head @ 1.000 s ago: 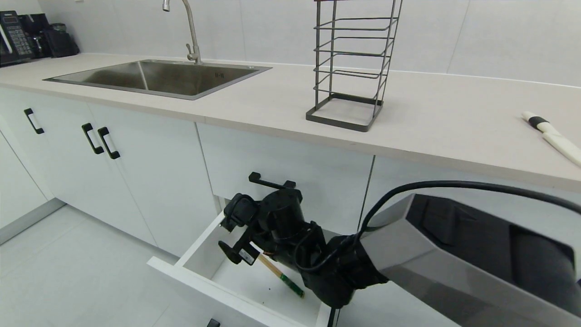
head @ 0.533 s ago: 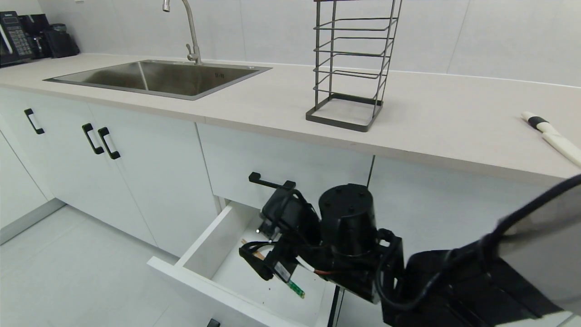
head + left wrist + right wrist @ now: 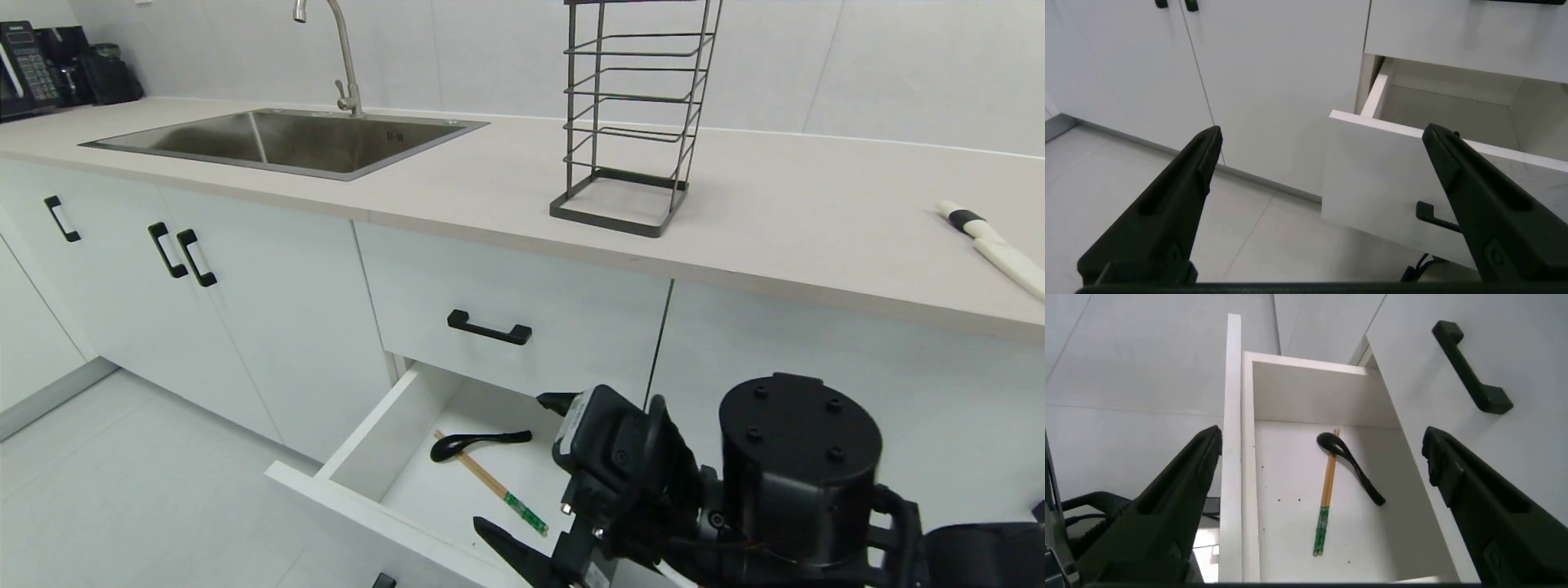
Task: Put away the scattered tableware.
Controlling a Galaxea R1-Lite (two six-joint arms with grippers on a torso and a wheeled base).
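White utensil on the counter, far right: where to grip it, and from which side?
Likely from above, jaws spanning its narrow width near the black band: the white utensil lies flat on the counter, long and slim.

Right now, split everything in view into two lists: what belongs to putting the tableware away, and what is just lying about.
Belongs to the job: black spoon and chopsticks, both lying in the open drawer; white utensil with a black band on the countertop.

Just lying about: wire rack, sink, faucet, dark devices at the far left.
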